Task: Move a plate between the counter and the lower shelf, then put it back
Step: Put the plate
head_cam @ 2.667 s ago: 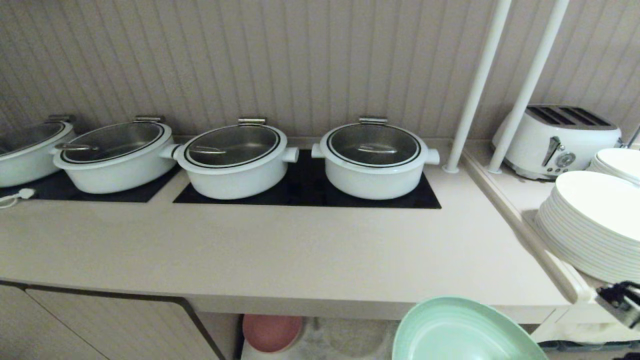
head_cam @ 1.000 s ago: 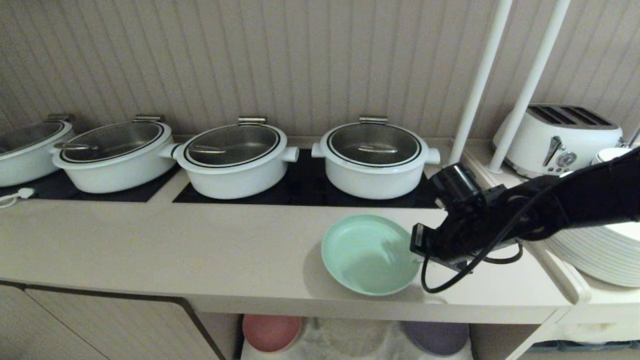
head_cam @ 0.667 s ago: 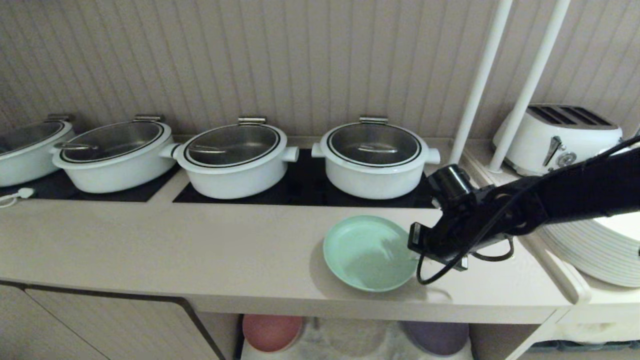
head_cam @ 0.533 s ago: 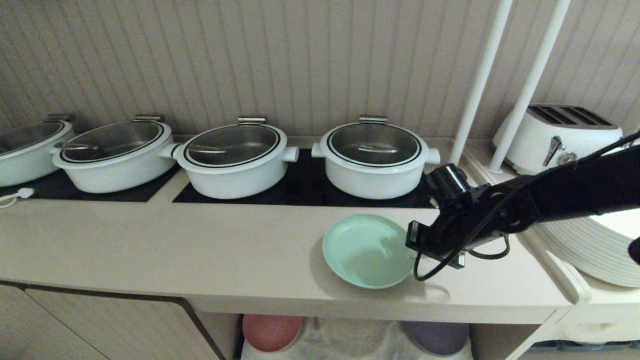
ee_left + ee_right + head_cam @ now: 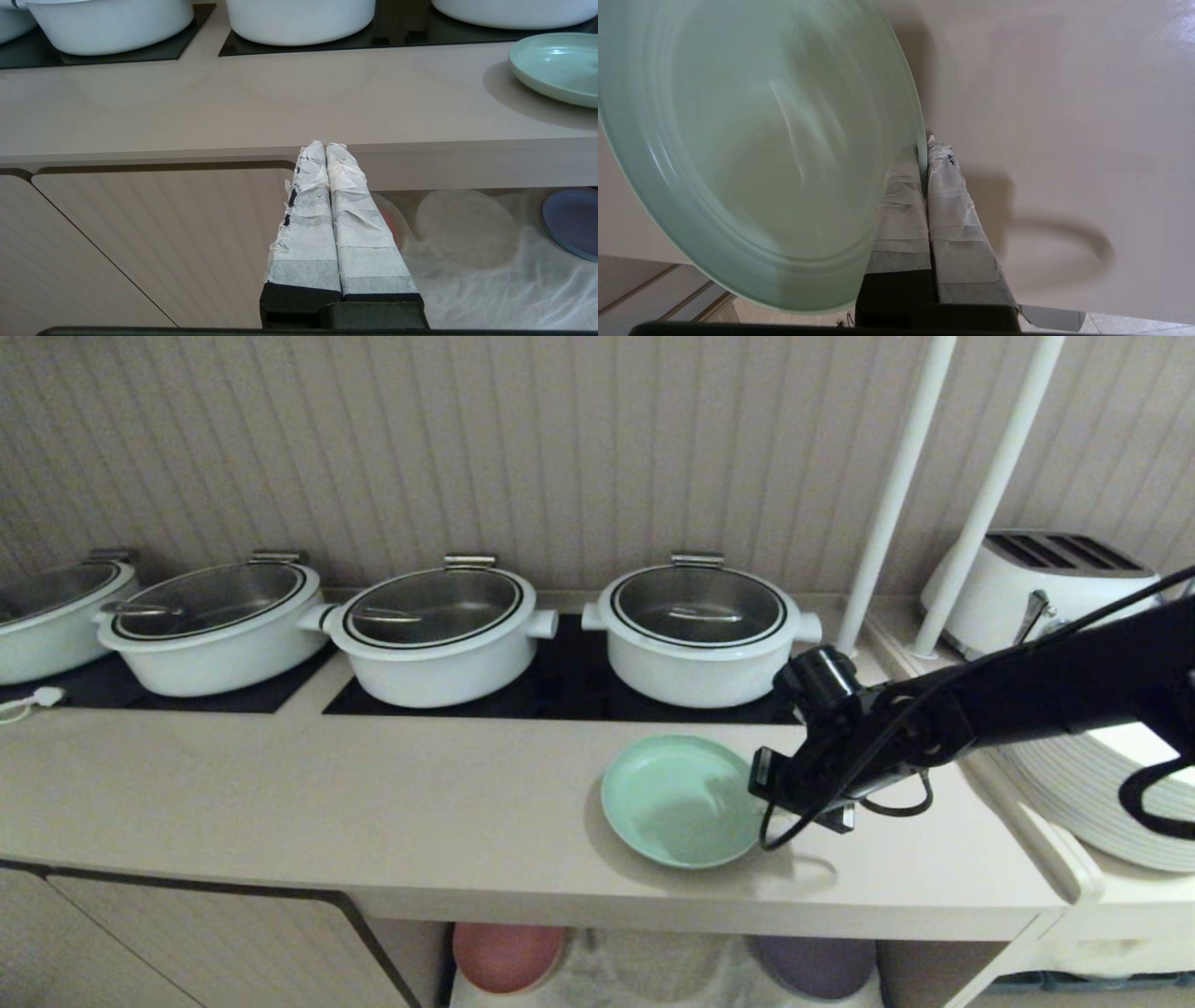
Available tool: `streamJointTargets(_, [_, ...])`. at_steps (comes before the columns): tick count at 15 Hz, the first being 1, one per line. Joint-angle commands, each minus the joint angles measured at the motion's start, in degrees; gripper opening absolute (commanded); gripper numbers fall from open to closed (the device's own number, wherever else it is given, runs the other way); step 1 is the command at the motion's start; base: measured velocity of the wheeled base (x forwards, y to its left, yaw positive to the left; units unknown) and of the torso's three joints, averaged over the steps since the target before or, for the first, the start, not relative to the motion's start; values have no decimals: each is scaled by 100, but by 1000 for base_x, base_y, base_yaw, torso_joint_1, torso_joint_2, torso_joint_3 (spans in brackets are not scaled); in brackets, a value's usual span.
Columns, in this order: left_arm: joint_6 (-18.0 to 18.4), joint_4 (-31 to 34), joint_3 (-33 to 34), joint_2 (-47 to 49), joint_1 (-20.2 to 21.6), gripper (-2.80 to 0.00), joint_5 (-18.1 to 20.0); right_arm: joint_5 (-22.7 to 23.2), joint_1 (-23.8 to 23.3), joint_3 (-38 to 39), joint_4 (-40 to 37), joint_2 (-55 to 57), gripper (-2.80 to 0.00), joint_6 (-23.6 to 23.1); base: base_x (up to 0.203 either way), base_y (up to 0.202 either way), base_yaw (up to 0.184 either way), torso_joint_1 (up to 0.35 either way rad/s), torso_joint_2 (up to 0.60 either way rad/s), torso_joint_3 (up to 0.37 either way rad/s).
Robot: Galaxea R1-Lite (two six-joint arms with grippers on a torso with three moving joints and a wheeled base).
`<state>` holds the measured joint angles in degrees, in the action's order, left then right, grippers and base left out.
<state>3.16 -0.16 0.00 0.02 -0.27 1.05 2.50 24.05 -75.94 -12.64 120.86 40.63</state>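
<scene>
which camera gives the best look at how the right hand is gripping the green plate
The right wrist view: the right hand is shut on the plate rim, one finger on each side. The head view shows the plate whole over the counter, the grip hidden by the wrist. The left wrist view shows only the plate's edge.

Four white lidded pots (image 5: 700,633) in row on black hob panels (image 5: 569,695) along ribbed wall. White toaster (image 5: 1032,588) far right, behind two slanted white poles (image 5: 892,495). Stack of white plates (image 5: 1097,793) on side ledge. Pink plate (image 5: 507,956) and purple plate (image 5: 815,966) below on wrinkled white cloth (image 5: 490,280).
</scene>
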Motion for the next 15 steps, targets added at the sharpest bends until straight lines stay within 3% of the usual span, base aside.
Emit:
streamJointTargets(1, [1,-2,0,-2,0,-280,0,-4,-34,0,5,61,-280,41,0,0,0,0,0,0])
streamJointTargets(15, [1,-2,0,-2,0,-280,0,-4,-94,9,-1,114,-280,59,0,0,0,0,0,0])
